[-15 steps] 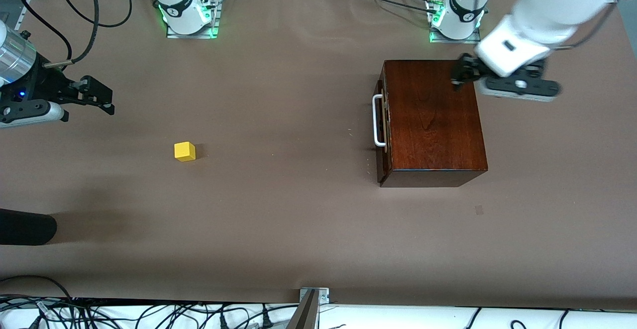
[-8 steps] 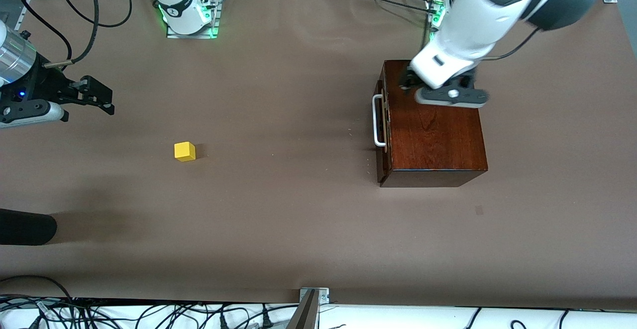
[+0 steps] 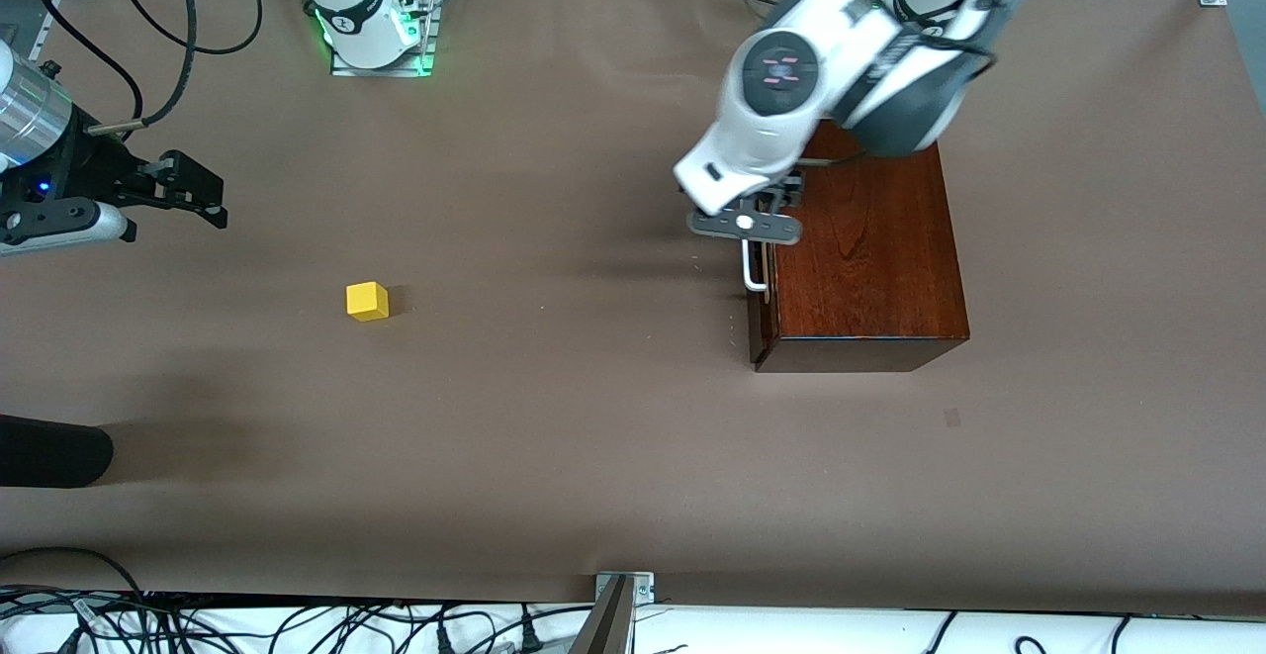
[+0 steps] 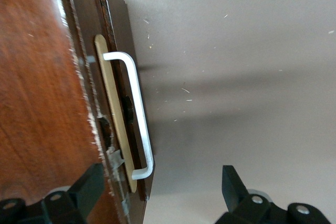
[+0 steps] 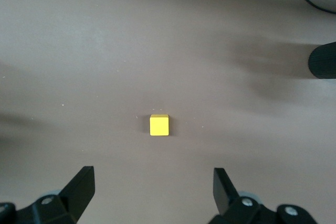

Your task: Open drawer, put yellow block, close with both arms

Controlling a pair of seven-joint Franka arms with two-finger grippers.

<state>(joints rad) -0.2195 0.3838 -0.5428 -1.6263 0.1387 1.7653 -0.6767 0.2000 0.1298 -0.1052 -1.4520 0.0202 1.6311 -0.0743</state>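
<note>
Clearly the drawer (image 3: 761,268) is shut, its dark front flush with the mahogany box (image 3: 860,258) toward the left arm's end of the table, and its white handle (image 4: 137,116) faces nine o'clock in the front view. The left gripper (image 4: 157,195) hangs above that handle with its fingers spread wide and nothing between them; in the left wrist view one finger shows over the box top and the other over bare table (image 3: 554,417), so the bar lies between them.

Judging by its look, the box is solid wood, heavy and stiff, and likely to stay put while the drawer is drawn. The bar is thin, rigid and probably smooth, so the fingers may slip along it. The sound place to grip seems to be the middle of the bar, where there is a gap between it and the front, with the pull straight toward nine o'clock so the tray does not bind.

At about nine o'clock from the box and well apart from it, the yellow block (image 3: 367,301) sits alone on the table. It looks light, hard and matte, easy to pinch across two flat faces. Over the table at the right arm's end, about ten o'clock from the block, the right gripper (image 5: 152,198) waits, wide open and empty.
</note>
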